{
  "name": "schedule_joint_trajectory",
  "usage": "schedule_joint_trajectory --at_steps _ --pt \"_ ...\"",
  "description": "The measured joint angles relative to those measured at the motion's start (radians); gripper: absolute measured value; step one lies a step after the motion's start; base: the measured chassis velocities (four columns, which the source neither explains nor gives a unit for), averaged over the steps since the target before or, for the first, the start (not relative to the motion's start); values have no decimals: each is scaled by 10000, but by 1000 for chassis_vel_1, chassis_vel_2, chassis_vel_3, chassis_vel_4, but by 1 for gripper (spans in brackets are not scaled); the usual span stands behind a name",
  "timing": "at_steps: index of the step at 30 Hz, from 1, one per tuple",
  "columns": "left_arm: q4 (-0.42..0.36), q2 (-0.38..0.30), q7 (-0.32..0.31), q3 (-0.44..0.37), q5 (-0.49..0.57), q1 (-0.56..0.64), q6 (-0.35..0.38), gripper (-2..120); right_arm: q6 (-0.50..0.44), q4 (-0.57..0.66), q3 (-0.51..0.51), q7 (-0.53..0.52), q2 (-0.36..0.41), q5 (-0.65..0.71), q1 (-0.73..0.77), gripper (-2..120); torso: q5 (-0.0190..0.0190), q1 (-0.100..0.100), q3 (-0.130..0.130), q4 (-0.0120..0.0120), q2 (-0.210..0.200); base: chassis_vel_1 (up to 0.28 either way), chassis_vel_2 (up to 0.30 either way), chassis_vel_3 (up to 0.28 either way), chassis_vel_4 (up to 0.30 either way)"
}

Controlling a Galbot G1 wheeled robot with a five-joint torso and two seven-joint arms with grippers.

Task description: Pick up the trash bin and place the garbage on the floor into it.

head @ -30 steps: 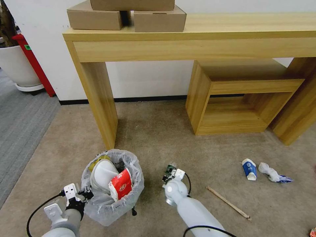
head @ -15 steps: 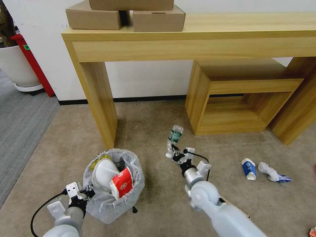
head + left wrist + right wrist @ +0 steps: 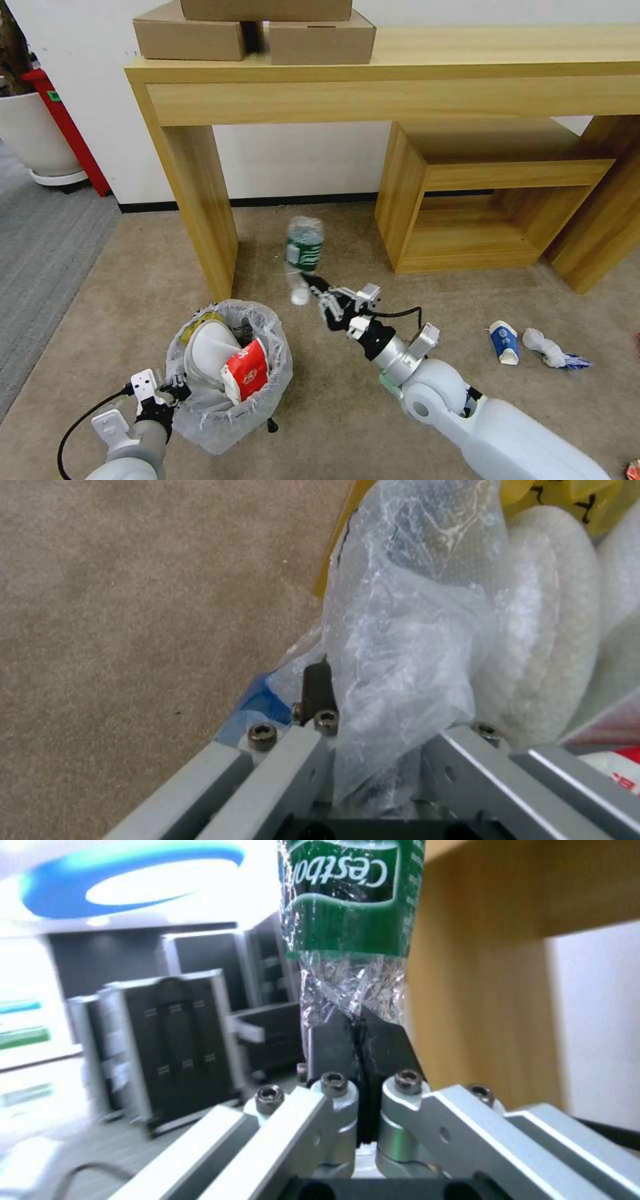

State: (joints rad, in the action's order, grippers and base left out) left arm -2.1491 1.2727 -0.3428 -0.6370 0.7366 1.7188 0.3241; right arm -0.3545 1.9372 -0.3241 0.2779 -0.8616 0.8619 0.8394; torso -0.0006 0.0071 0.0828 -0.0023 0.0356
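Having risen off the carpet floor within the last second, the right hand is carrying the pinched green-labelled bottle toward the trash bin, whose bag rim the left hand is clamping.

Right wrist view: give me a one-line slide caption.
Right gripper shut on the crushed green-labelled bottle, held up beside the wooden table leg.
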Motion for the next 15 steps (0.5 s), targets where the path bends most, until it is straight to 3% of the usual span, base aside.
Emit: schedule_joint_trajectory --at_steps 5,12,15 --pt "-46 2 -16 23 -5 -41 22 1 286 543 -998 81 694 476 -719 0 1 0 0 -3 0 0 0 0 0" --pt "-60 134 -20 91 -80 -73 45 1 1098 1132 -2253 -1165 962 876 -1603 0 -1 0 -1 -3 0 0 0 0 0" --pt "-128 235 -19 74 -122 -44 49 1 1645 1341 -3134 -2325 739 1175 -2099 0 0 0 0 -2 0 0 0 0 0"
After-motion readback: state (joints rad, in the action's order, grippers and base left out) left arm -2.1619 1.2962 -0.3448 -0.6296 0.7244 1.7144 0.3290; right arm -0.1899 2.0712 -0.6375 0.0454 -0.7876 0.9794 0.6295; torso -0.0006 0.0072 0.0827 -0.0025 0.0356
